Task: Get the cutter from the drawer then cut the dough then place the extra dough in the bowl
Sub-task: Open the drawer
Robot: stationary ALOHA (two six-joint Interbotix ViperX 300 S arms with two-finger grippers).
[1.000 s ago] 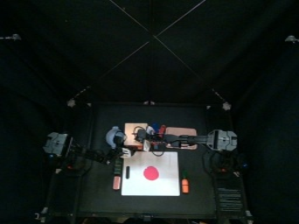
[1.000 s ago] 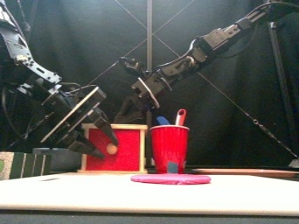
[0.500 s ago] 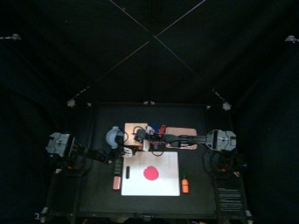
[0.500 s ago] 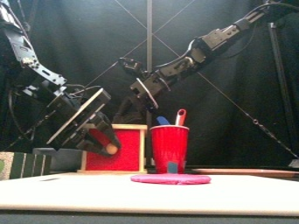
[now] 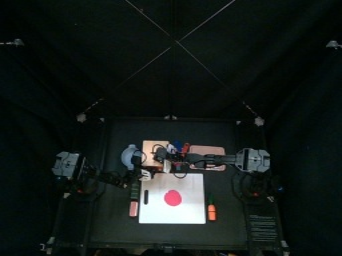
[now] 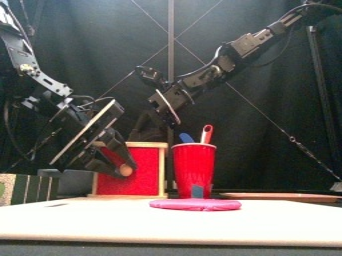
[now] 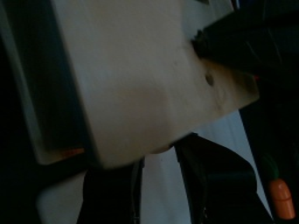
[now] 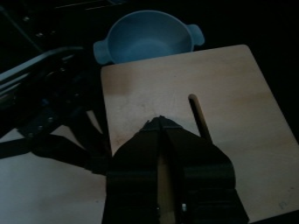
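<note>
The pale wooden box (image 6: 131, 168) with its red drawer front stands behind the white cutting board (image 5: 174, 216). A flat red dough disc (image 5: 171, 197) lies on the board. My right gripper (image 8: 158, 122) is shut and its tips press on the box's top (image 8: 233, 96), beside the slot. My left gripper (image 6: 120, 162) is at the drawer front, right by the pale knob (image 6: 127, 170). In the left wrist view the box (image 7: 128, 79) fills the picture above that gripper (image 7: 162, 164). The blue-grey bowl (image 5: 131, 155) sits left of the box. No cutter shows.
A red cup (image 6: 194, 168) with a blue and a red toy knife stands right of the box. Two toy pieces lie at the board's sides, a pink one left (image 5: 134, 208) and an orange one right (image 5: 210, 212). The bowl (image 8: 149, 37) is close beside the box's left edge.
The left arm has moved slightly toward the drawer front. The right gripper has stayed on the box top. The drawer looks unmoved.
</note>
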